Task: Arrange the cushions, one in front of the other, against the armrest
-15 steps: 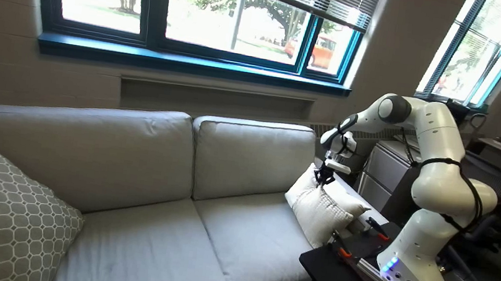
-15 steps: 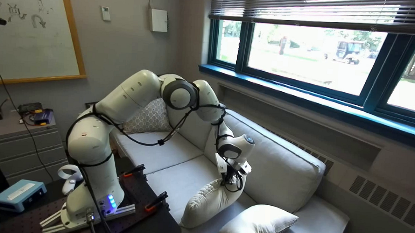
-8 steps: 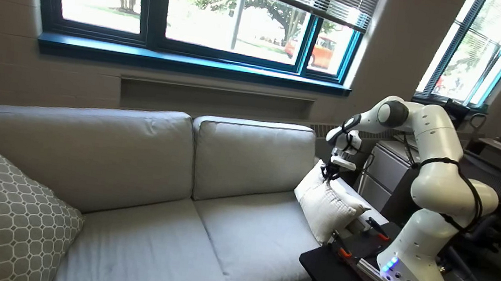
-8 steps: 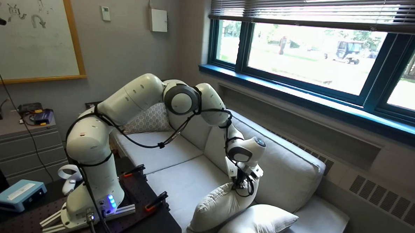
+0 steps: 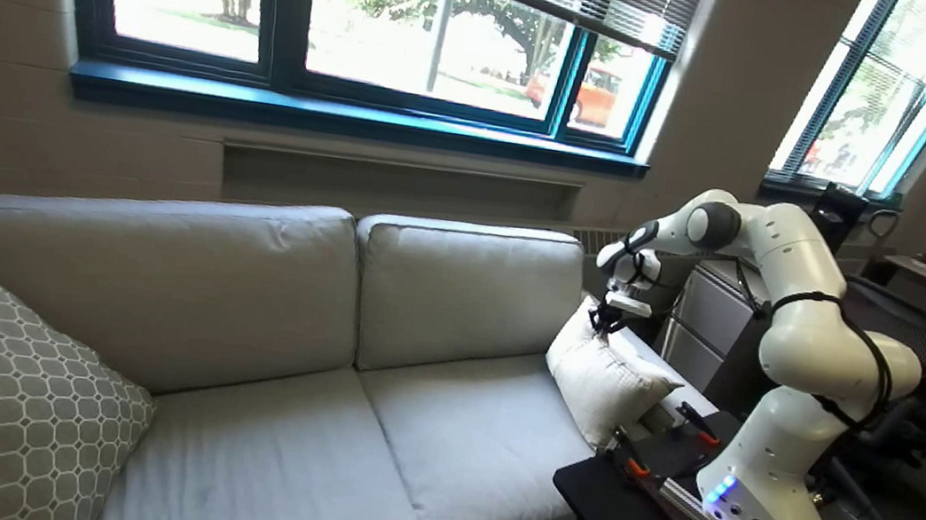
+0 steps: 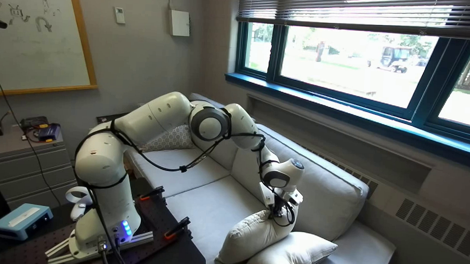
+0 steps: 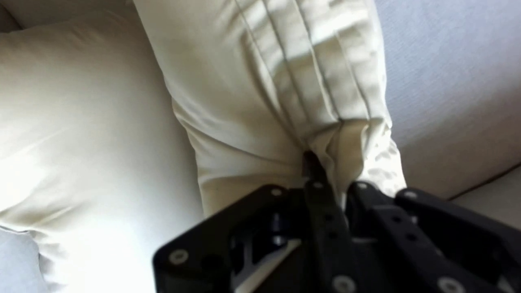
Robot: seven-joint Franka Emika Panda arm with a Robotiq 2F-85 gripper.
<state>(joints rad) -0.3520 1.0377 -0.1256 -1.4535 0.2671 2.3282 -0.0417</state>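
The gripper [image 7: 331, 175] pinches a pleated cream cushion [image 7: 232, 97]; in an exterior view another cream cushion [image 6: 287, 254] touches its right side.

At my black pincer [image 7: 337, 181], a pleated cushion [image 7: 240, 97], cream with lines; just beside, a plain cream cushion [image 7: 101, 126]; well apart, a grey pillow [image 5: 5, 406], white-latticed.

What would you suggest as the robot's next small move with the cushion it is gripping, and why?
I would probably open the jaws to release the gripped cushion: they pinch it near the top, it stands in front of the other cushion, seemingly against it, and that one lies between it and the armrest.
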